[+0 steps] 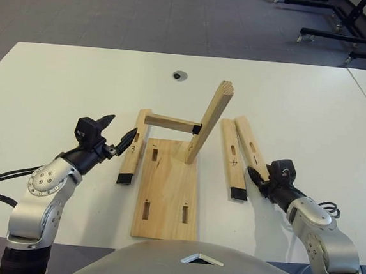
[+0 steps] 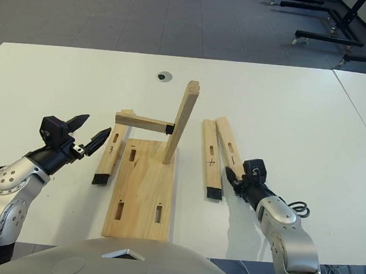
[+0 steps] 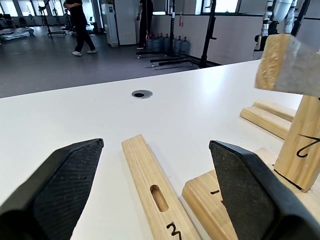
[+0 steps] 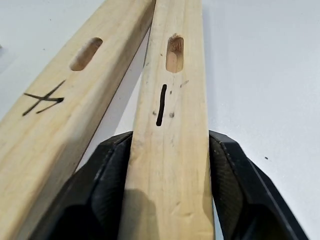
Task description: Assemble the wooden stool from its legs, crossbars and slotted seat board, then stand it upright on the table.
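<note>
Snugly, right pincer (image 4: 169, 146) clasps a flat, slotted wooden leg (image 4: 172, 95).

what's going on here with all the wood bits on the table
A two-armed robot is partway through building a wooden stool. The seat board lies flat on the white table. One standing leg leans in a slot of the board, and a crossbar runs from it toward the left leg, which lies beside the board. The right pincer is closed on the rightmost leg, which lies flat. The left pincer is open above the left leg.
</note>
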`<state>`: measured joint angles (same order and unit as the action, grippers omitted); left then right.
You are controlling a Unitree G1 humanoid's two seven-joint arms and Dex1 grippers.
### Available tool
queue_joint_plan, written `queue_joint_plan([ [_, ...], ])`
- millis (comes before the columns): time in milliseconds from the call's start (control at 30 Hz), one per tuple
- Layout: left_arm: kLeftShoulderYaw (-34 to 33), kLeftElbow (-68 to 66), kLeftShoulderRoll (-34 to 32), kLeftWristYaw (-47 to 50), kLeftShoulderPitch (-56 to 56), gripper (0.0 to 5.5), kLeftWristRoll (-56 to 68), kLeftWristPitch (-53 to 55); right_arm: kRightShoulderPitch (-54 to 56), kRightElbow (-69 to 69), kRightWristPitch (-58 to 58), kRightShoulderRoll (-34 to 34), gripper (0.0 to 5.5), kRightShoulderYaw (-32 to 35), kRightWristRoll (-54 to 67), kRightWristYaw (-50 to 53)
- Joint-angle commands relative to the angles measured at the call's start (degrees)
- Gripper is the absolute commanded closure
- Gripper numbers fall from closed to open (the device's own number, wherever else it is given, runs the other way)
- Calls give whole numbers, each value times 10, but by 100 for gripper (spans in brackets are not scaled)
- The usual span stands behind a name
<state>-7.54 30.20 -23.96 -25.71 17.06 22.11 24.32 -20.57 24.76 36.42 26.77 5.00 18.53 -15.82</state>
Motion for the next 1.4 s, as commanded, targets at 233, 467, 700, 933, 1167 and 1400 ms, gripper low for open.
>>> queue_joint_plan([
  [233, -67, -69, 4, 2, -88, 162, 8, -87, 147, -31, -39, -5, 349, 118, 52, -9],
  [467, -99, -8, 13, -45, -205, 162, 269, -20, 367, 78, 30, 38, 349, 187, 426, -109],
  [700, -35, -21, -40, -160, -275, 162, 491, 127, 341, 111, 89, 87, 349, 151, 617, -171],
  [933, -21, -35, -59, -148, -304, 162, 615, 218, 324, 146, 76, 83, 349, 91, 610, -180],
  [1167, -13, -19, -37, -119, -297, 162, 665, 215, 278, 165, 64, 58, 349, 12, 569, -180],
  [1400, 8, -3, -10, -114, -289, 162, 639, 198, 251, 156, 55, 35, 349, -26, 559, -178],
])
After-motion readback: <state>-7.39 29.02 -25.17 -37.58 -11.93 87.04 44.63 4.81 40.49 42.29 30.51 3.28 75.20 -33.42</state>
